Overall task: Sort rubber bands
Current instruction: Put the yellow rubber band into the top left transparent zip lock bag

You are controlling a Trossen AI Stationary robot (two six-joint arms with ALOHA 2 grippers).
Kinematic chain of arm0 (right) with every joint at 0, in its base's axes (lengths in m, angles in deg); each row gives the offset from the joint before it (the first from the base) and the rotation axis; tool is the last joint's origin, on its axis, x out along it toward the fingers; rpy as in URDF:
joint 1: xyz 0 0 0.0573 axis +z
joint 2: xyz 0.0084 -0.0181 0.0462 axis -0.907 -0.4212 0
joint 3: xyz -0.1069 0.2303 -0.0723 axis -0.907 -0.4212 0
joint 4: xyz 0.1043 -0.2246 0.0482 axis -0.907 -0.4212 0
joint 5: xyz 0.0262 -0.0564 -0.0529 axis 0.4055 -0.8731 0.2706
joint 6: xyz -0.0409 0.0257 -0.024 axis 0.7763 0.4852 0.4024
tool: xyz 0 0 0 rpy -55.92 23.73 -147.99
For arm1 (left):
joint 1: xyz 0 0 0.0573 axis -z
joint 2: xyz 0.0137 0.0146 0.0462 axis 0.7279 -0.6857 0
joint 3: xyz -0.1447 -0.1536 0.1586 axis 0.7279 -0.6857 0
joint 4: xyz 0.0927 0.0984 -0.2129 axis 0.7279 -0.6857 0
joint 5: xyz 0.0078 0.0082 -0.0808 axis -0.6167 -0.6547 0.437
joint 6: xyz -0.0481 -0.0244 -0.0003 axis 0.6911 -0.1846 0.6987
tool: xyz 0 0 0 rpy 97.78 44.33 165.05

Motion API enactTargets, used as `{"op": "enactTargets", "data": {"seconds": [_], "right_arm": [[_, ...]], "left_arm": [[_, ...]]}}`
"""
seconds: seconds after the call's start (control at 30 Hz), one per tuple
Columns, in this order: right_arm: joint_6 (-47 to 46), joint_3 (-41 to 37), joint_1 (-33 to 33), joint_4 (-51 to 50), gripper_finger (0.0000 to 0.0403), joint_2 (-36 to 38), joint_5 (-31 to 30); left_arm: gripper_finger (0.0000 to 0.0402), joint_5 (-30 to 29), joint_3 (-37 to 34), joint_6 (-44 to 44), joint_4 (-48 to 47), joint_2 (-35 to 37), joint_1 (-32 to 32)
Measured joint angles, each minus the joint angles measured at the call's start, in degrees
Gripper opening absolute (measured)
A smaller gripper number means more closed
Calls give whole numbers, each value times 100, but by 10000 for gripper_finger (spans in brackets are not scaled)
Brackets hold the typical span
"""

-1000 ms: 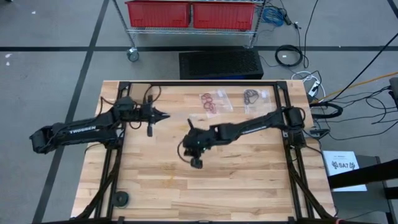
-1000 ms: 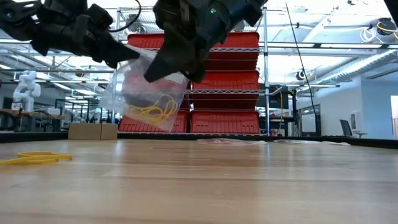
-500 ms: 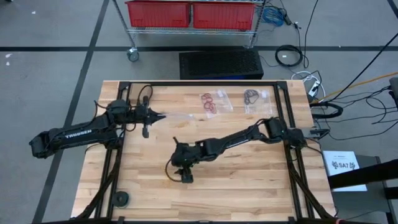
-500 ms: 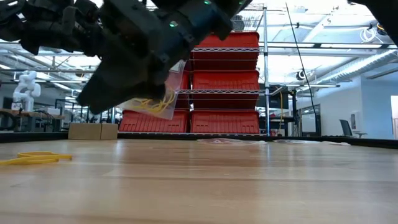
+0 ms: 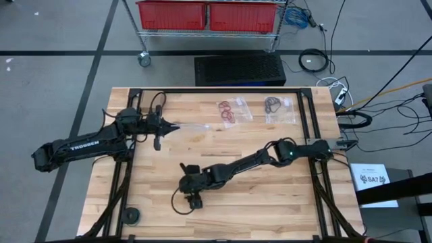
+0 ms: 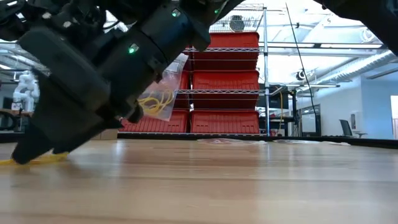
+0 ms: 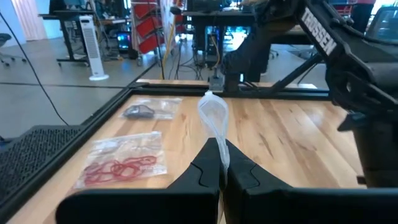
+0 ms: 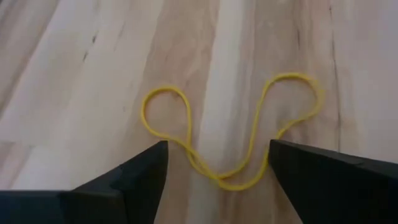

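Your right gripper (image 8: 217,163) hangs low over the near middle of the wooden table (image 5: 270,202), fingers spread wide on either side of a loose yellow rubber band (image 8: 230,134) lying flat on the boards. You appear to be at the pick-up step: next, lower until the fingertips straddle a strand, then close. The band is thin and floppy, so it may slip. Your left gripper (image 7: 217,177), near the table's far left, is pressed together, pinching the edge of a clear bag (image 6: 160,96) with yellow bands inside. Two more bags, one with red bands (image 5: 228,111), one with dark bands (image 5: 273,104), lie at the far edge. Beyond stand red bins (image 6: 224,81) on wire shelving.
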Motion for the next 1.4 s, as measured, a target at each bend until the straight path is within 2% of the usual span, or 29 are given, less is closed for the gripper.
{"op": "enactTargets", "data": {"seconds": [0.17, 0.3, 0.5, 0.67, 1.03, 1.23, 1.4], "right_arm": [[-123, 282, 66, 75, 267, -260, -168], [-356, 311, 68, 106, 246, -361, -428], [-124, 314, -50, 67, 178, -459, -617], [5, 313, -218, 65, 115, -548, -494], [472, 311, -614, -40, 10, -591, -269], [756, 414, -665, -404, 1, -346, -240], [1113, 677, -690, -1495, 0, -34, -466]], "left_arm": [[0, 10, 0, 96, 11, 0, 3], [0, 18, 0, 99, 11, 0, 7], [0, 21, 0, 101, 14, 0, 7], [0, 21, 0, 101, 13, 0, 7], [0, 75, 0, 96, -11, 0, 11], [0, 82, 0, 83, -22, 0, 13], [0, 80, 0, 77, -30, 0, 11]]}}
